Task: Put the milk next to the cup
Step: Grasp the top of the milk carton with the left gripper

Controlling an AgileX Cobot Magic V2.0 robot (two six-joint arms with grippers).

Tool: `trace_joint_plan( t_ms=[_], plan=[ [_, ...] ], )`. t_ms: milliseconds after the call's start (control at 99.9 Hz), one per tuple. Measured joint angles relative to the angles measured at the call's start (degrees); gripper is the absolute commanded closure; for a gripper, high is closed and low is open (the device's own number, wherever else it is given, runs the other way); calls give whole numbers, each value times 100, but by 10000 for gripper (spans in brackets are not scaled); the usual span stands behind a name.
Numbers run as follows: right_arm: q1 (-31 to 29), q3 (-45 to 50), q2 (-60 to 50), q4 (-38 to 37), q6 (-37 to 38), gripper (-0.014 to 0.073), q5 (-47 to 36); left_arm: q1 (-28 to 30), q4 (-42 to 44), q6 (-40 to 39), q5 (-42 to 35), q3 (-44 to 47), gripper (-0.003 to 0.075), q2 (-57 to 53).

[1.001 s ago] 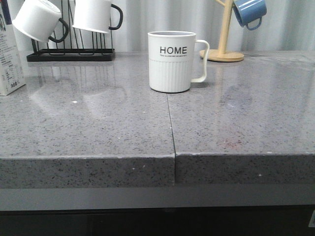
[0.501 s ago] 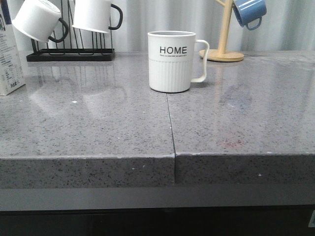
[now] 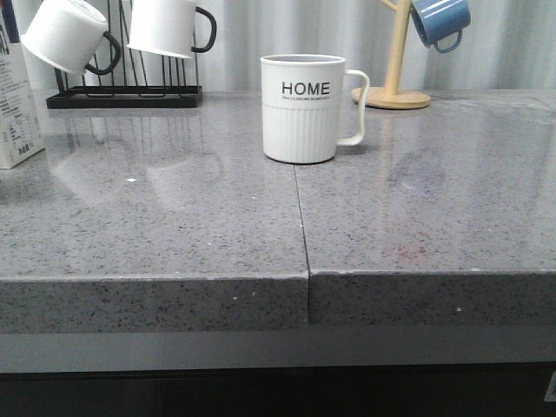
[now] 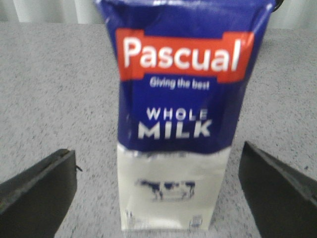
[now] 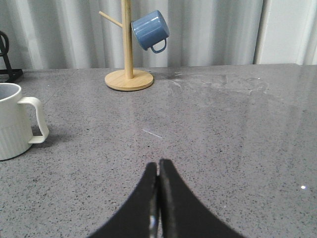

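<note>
The milk [image 4: 181,114], a tall white carton with a dark blue top reading "WHOLE MILK" and a small cow picture, stands upright on the grey counter. In the front view only a strip of the milk [image 3: 16,113] shows at the far left edge. My left gripper [image 4: 157,151] is open, one finger on each side of the carton, with a gap on both sides. The cup [image 3: 301,109], a white ribbed mug marked "HOME", stands mid-counter, well right of the carton. My right gripper [image 5: 158,166] is shut on nothing, well above the counter to the right of the cup [image 5: 12,126].
A black rack [image 3: 126,95] at the back left holds two white mugs with black handles. A wooden mug tree [image 3: 395,87] with a blue mug [image 3: 440,22] stands at the back right. A seam [image 3: 301,217] runs down the counter in front of the cup.
</note>
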Motion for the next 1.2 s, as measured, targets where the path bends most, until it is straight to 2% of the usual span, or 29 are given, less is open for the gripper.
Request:
trace_joint_plan(
  t_ms=[691,781,951,1021,1091,1202],
  plan=[
    [0,0,0,0,0,715,0,0,33,-81,-505,-1023,97,1381],
    [0,0,0,0,0,715,0,0,33,-135,-593,-1034,185,1447],
    [0,0,0,0,0,715,0,-27,47,-155,-658,-1034,491,1455],
    [0,0,0,0,0,715,0,-27,47,-169,-700,-1034,594,1470],
    [0,0,0,0,0,715,0,-27,47,-169,-725,-1034,643,1474],
    [0,0,0,0,0,715,0,-27,47,-169,-748,-1034,645,1474]
  ],
)
